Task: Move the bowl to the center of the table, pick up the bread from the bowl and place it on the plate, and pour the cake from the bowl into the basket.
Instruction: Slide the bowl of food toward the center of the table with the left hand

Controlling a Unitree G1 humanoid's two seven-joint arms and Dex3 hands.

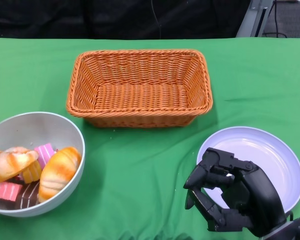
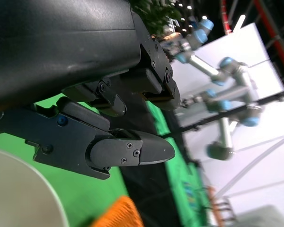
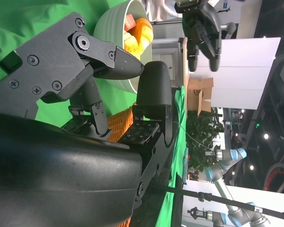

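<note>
From the head view you look steeply down on the table [image 1: 140, 165], with the basket [image 1: 140, 87] at mid-distance. Your right wrist view sits tight behind its own fingers [image 3: 154, 90], turned on its side, facing across to the bowl [image 3: 114, 26], which the head view shares. Your left wrist view hugs its fingers [image 2: 132, 150], catching that bowl's rim and a corner of the basket.

green table [image 1: 140, 165] carries basket [image 1: 140, 87], bowl [image 1: 50, 127] (left), plate [image 1: 275, 155].
</note>
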